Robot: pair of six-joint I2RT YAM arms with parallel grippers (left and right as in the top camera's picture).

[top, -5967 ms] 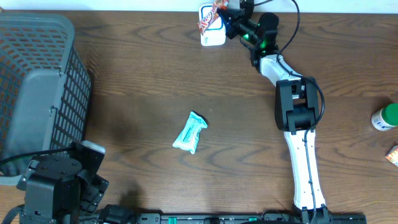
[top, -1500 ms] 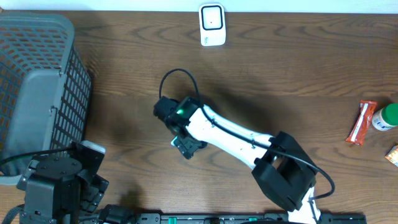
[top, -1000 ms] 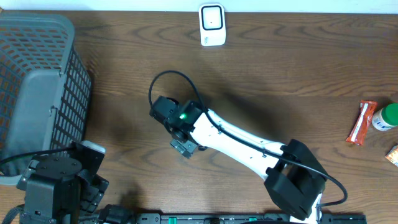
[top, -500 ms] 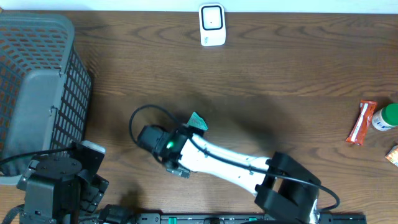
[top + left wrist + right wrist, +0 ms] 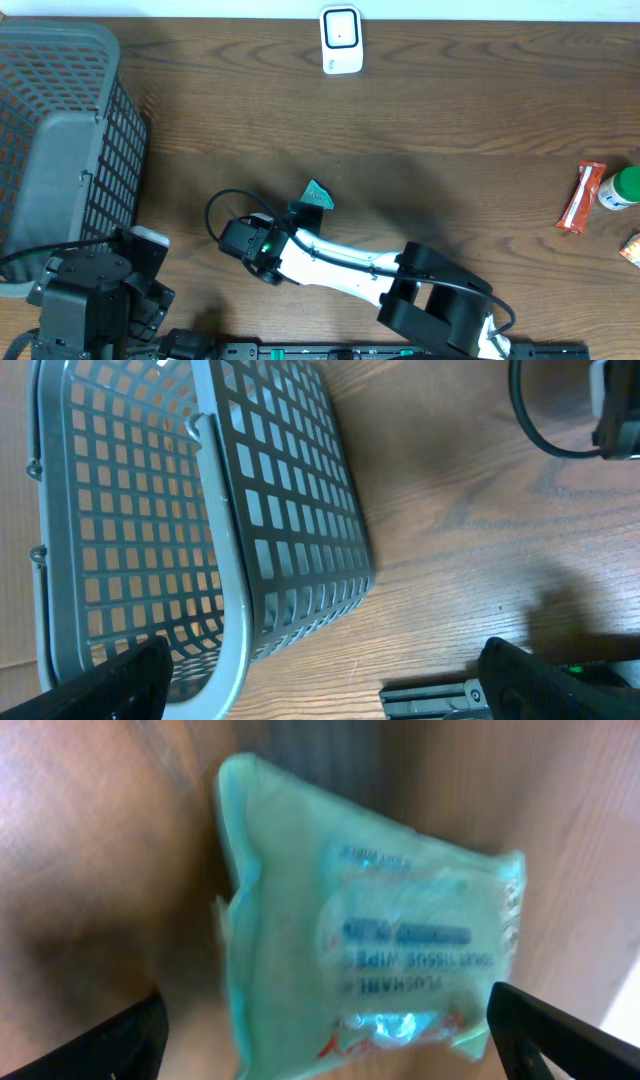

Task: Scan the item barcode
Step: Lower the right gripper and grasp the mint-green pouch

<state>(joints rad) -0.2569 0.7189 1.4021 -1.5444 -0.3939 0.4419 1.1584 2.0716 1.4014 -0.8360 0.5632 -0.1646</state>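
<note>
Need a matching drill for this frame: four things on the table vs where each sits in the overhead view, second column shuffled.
Things:
1. wipes packet
2. barcode scanner
3. basket
4. snack bar

Places in the overhead view:
A. far right, beside the green-capped bottle
B. far left
C. near the centre
D. top edge

Pairs: 1-C, 2-D, 3-B, 4-A
</note>
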